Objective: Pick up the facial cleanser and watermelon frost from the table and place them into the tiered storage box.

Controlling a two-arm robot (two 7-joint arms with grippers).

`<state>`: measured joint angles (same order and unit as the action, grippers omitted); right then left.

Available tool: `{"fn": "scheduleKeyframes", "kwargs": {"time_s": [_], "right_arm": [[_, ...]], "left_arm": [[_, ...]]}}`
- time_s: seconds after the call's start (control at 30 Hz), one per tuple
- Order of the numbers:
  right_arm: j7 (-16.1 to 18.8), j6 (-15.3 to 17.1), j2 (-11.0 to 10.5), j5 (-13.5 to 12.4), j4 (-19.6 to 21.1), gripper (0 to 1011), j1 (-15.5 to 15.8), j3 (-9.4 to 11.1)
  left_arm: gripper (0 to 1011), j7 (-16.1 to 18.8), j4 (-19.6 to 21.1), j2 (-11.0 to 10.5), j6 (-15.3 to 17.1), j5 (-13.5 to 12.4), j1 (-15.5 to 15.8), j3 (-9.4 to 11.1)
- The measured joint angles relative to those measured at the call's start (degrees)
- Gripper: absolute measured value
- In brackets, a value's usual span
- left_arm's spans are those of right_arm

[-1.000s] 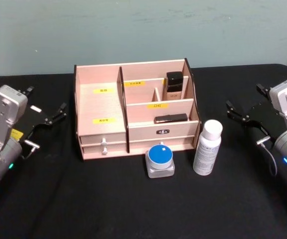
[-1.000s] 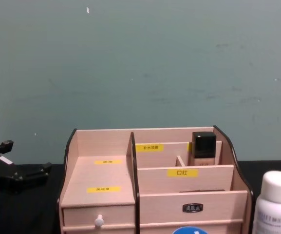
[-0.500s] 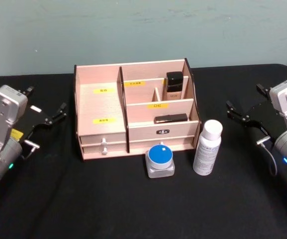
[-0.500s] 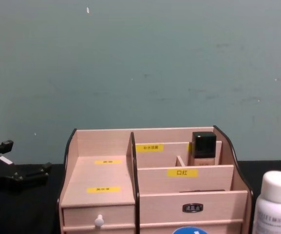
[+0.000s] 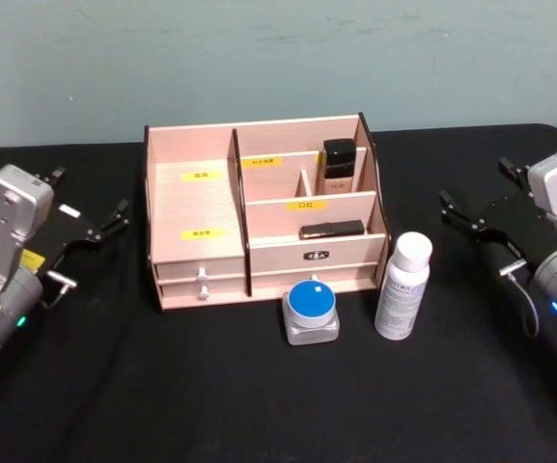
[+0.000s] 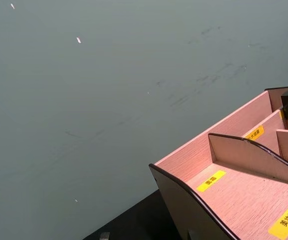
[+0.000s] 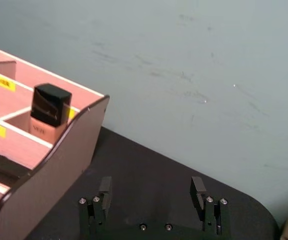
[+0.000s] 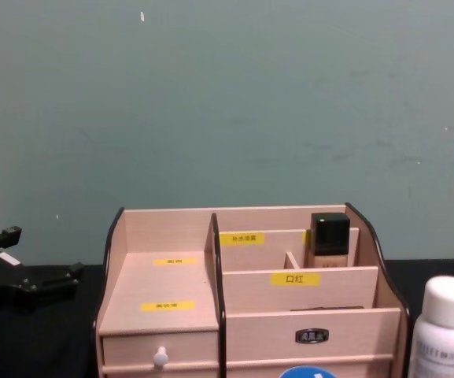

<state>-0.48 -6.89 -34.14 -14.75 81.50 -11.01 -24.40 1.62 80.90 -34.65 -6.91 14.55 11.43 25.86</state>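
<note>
Black cloth table (image 5: 210, 386), light wooden tiered storage box (image 5: 196, 207) at centre of the head view. One facial cleanser (image 5: 401, 287) stands upright, cap up, just right of the box's front right corner, not clearly touching it. One watermelon frost (image 5: 311, 309) jar sits lid up just in front of the box's lower right drawer, left of the cleanser with a gap between them. Both stand free and upright, so likely staged for easy side grasps; neither is in the box yet, so the task looks unstarted. Left gripper (image 5: 91, 191) hangs at the left edge of the frame, jaws spread wide and holding nothing. Right gripper (image 5: 474, 183) hangs at the right edge, also spread wide and empty, with a bare gap between its fingers (image 7: 104, 187) in the right wrist view. Both are well apart from the items, the right one starting to move. Already inside the box: one black-capped beige bottle (image 5: 337, 166) in the rear right compartment, one flat black item (image 5: 331, 230) one tier lower. Five yellow labels, two knobbed drawers at left.
</note>
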Motion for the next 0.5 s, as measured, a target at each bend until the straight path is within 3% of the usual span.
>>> {"fn": "scheduleKeyframes", "kwargs": {"time_s": [0.23, 0.5], "right_arm": [[2.1, -0.5, -2.7, -1.7, 7.0, 1002, 3.8, 2.9], [5.3, 0.5, -8.4, -4.9, 19.1, 1002, 11.1, 7.5]], "left_arm": [[1010, 0.0, 0.0, 0.0, 0.0, 0.0, 0.0, 0.0], [1010, 0.0, 0.0, 0.0, 0.0, 0.0, 0.0, 0.0]]}}
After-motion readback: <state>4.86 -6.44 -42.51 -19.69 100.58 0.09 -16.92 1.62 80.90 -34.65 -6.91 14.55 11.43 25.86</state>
